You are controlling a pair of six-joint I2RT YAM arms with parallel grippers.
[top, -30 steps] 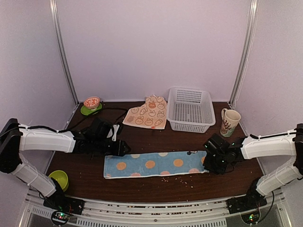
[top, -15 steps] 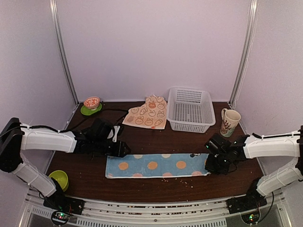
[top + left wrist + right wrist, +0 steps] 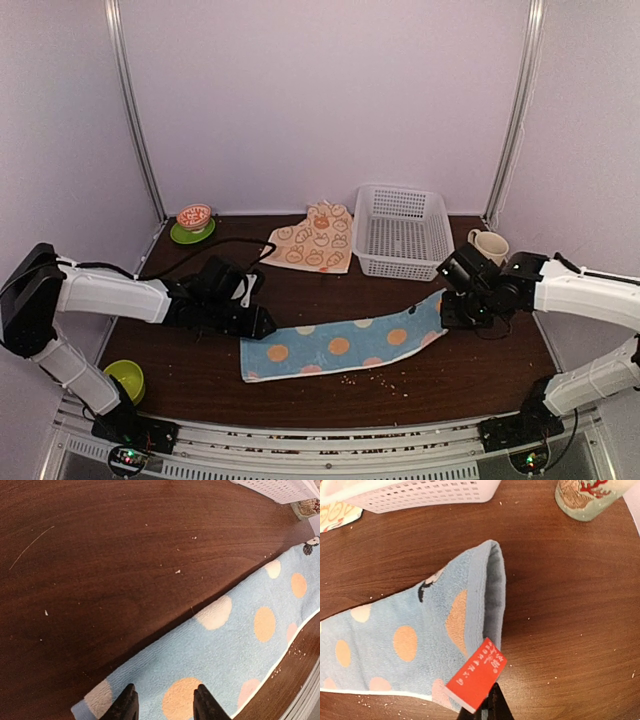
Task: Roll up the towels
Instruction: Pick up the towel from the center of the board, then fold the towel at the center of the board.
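The right gripper (image 3: 481, 711) is pinched shut on the blue towel (image 3: 410, 630) at its red label (image 3: 476, 674).
That end is folded up off the table (image 3: 560, 620). The left gripper (image 3: 164, 706), jaws partly apart and holding nothing, hangs over the other end. The cream towel (image 3: 312, 240) lies beside the basket (image 3: 400, 232).

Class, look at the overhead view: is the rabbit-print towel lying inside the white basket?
No, the rabbit-print towel lies on the table beside the white basket, outside its walls.
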